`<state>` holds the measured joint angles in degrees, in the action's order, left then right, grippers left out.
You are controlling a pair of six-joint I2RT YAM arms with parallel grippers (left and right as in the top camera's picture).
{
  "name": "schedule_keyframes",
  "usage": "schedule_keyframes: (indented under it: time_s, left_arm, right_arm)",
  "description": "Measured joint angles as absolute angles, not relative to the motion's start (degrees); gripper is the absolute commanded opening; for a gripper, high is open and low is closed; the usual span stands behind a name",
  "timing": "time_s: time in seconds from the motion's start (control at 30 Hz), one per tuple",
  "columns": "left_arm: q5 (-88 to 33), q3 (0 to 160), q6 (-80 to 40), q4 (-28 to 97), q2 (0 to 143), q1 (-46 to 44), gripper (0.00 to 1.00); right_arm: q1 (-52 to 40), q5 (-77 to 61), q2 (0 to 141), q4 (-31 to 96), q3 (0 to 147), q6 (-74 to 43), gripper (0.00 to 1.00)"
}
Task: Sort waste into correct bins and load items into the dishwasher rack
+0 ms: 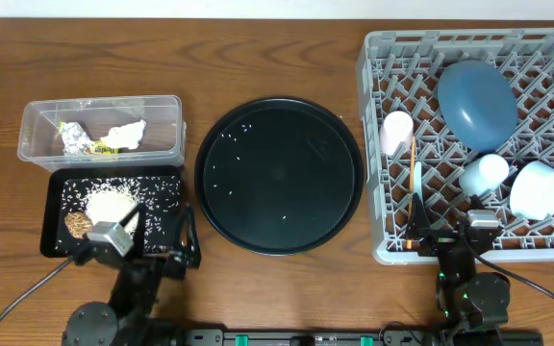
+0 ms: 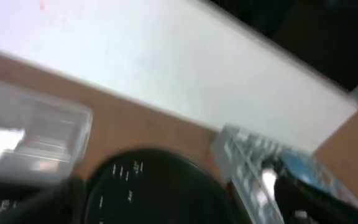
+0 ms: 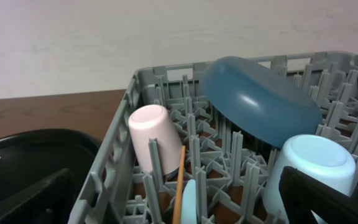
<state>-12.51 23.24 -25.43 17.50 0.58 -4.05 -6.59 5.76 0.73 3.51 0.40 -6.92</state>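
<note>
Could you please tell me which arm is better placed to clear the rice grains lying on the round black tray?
Probably left. The left end effector sits open beside both the flat black tray and the round black tray with its rice grains; the right end effector is at the rack, farther off.

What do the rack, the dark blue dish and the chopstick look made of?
Rack: matte grey moulded plastic, judging by its pegged lattice. Dark blue dish: glossy, likely glazed ceramic or melamine; a highlight streaks its side. Chopstick: probably wood, matte orange-brown.
</note>
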Motion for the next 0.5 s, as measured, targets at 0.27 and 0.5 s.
schedule_keyframes:
  time_s: [0.27, 0.5]
  left_arm:
    - [-6.6, 9.5, -25.4, 0.1, 0.5, -2.4, 0.98]
    - [-1.3, 3.5, -24.5, -0.3, 0.5, -2.3, 0.98]
  right_arm:
    - [-6.6, 5.7, 0.7, 3.5, 0.4, -6.9, 0.99]
    - [-6.6, 5.8, 0.7, 3.5, 0.4, -6.9, 0.99]
